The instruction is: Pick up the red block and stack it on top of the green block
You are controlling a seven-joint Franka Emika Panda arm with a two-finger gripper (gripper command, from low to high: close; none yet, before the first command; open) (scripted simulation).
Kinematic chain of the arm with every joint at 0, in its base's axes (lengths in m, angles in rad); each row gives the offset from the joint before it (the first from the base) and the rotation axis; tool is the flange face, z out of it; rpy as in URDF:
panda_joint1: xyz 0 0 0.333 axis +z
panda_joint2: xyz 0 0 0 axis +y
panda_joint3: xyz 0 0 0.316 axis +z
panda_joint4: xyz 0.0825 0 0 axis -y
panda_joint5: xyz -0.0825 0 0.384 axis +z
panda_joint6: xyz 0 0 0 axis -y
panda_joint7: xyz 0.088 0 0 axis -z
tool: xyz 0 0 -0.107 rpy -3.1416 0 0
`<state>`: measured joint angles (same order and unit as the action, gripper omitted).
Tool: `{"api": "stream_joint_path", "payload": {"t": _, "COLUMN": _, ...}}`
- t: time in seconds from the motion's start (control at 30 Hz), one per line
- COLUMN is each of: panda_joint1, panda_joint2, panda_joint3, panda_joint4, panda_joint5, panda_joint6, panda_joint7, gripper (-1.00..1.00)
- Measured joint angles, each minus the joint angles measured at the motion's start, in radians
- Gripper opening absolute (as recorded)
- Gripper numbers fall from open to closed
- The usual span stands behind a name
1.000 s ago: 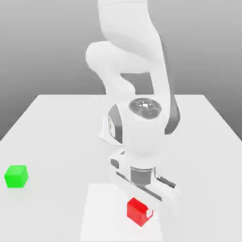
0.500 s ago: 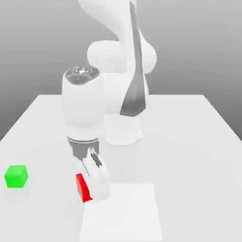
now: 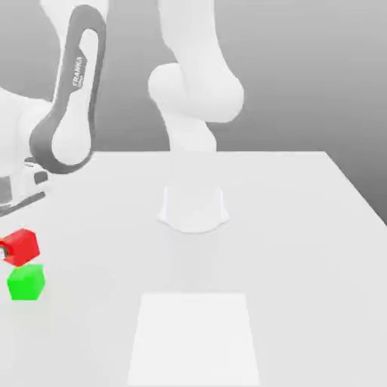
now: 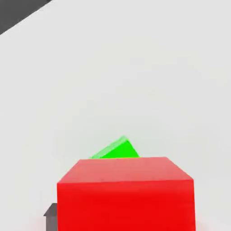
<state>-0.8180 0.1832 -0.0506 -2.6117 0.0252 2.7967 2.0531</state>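
Note:
The red block (image 3: 21, 246) sits slightly tilted right above the green block (image 3: 26, 282), at the far left of the exterior view. Their faces meet or nearly meet; I cannot tell whether the red one rests on the green one. My gripper (image 3: 9, 248) is at the red block, mostly cut off by the picture's left edge. In the hand view the red block (image 4: 126, 194) is very close, and part of the green block (image 4: 116, 150) peeks out from behind it.
The arm's white base (image 3: 193, 208) stands mid-table. A paler square patch (image 3: 193, 336) lies on the white table (image 3: 302, 249) near the front edge. The two blocks are close to the table's edge on the exterior view's left.
The arm has swung from the front patch to the exterior view's left, carrying the red block over to just above the green block. The green block has not moved.

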Motion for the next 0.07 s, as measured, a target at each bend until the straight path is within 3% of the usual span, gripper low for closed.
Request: {"api": "stream_joint_path", "payload": {"t": 0.07, "panda_joint1": 0.0, "panda_joint2": 0.0, "panda_joint3": 0.0, "panda_joint4": 0.0, "panda_joint5": 0.0, "panda_joint6": 0.0, "panda_joint7": 0.0, "gripper": 1.0}}
